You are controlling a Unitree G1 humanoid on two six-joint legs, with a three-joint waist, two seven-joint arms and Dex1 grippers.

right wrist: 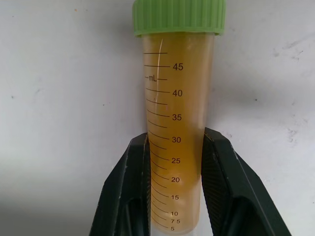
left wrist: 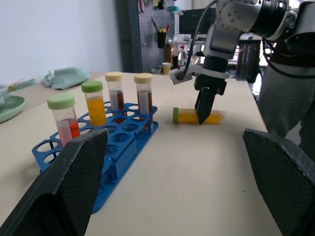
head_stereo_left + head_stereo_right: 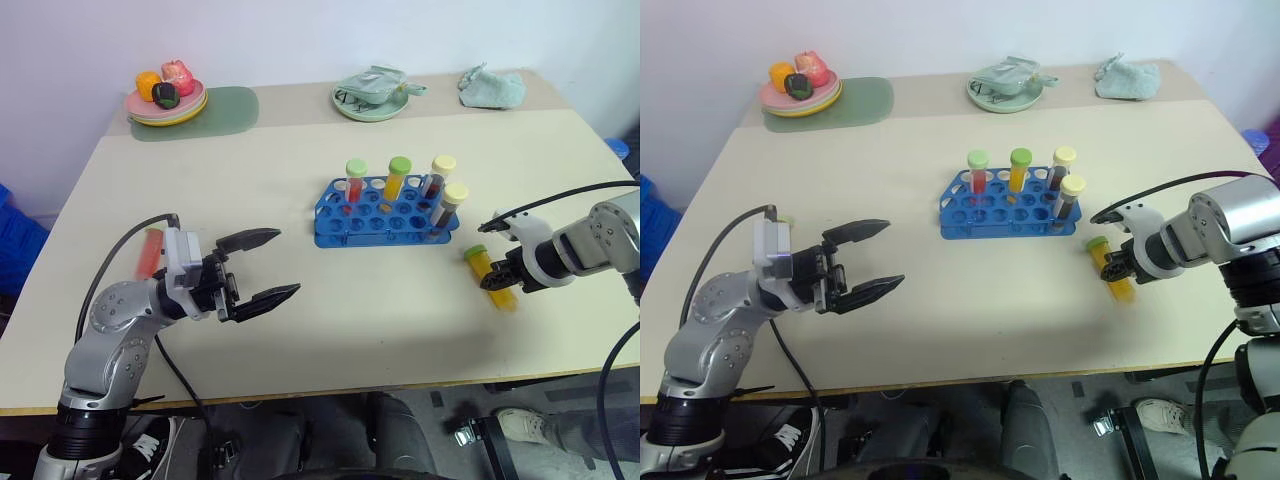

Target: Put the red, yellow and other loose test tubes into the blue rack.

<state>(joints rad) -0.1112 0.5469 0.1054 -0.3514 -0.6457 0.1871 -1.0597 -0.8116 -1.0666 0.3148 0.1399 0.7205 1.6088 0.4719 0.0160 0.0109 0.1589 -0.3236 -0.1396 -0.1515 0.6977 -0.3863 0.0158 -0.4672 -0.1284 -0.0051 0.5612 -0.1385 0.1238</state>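
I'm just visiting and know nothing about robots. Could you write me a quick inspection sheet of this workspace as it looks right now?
Surface: beige table, bare in the middle.
Job's things: blue rack holds four upright tubes; a yellow tube with a green cap lies on the table beside the rack; a red tube lies behind the left arm.
Clutter: plate of toy food on a green mat, a green dish and a crumpled cloth along the far edge.
Grippers: left gripper open, holding nothing; right gripper shut on the yellow tube.
Cables: black cables loop along both arms.
Surroundings: white wall behind; a shoe on the floor at the right.
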